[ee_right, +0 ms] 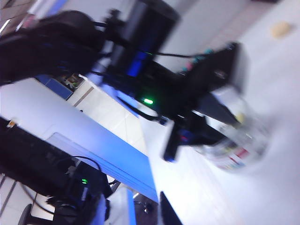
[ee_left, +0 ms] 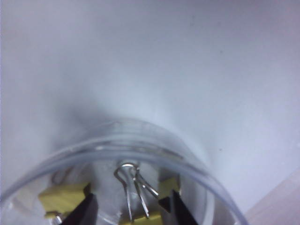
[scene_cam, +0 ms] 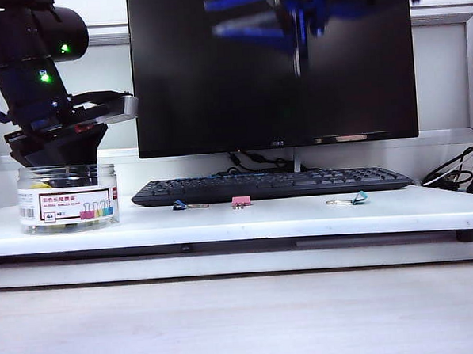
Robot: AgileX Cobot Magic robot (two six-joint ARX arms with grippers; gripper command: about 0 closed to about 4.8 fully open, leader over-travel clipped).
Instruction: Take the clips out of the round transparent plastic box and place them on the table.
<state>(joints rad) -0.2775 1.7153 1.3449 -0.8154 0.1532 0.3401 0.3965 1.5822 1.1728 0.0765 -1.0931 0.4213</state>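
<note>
we see the jar (scene_cam: 67,198) standing upright at the far left of the exterior frame, on the white table (scene_cam: 247,222), label facing us, and we judge it sits there so the left arm can drop straight in through its open mouth. the left gripper (ee_left: 131,211) is down inside that mouth: in the left wrist view its two dark fingertips (ee_left: 84,211) show at the bottom edge, standing apart, one on each side of a yellow clip (ee_left: 136,206) whose silver wire handles rise between them. another yellow clip (ee_left: 63,198) lies just beside the left tip. we cannot tell whether the tips already press on the middle clip; they are placed around it, so we'd call this some stage of a grasp, not a lift. in the exterior view the arm's black body hides the jar's rim and the tips cannot be seen there. the right gripper (scene_cam: 292,19) is a blue blur at the top centre of the exterior frame, high in front of the monitor (scene_cam: 273,88), well apart from the jar; only one dark finger (ee_right: 168,213) shows at the bottom of its own blurred wrist view, so we cannot tell how wide it stands, and we see nothing in it. three clips of other colours lie on the table in front of the keyboard (scene_cam: 273,185): a blue clip (scene_cam: 179,204), a pink clip (scene_cam: 240,201) and a teal clip (scene_cam: 357,198). we see no yellow clip out on the table.
</note>
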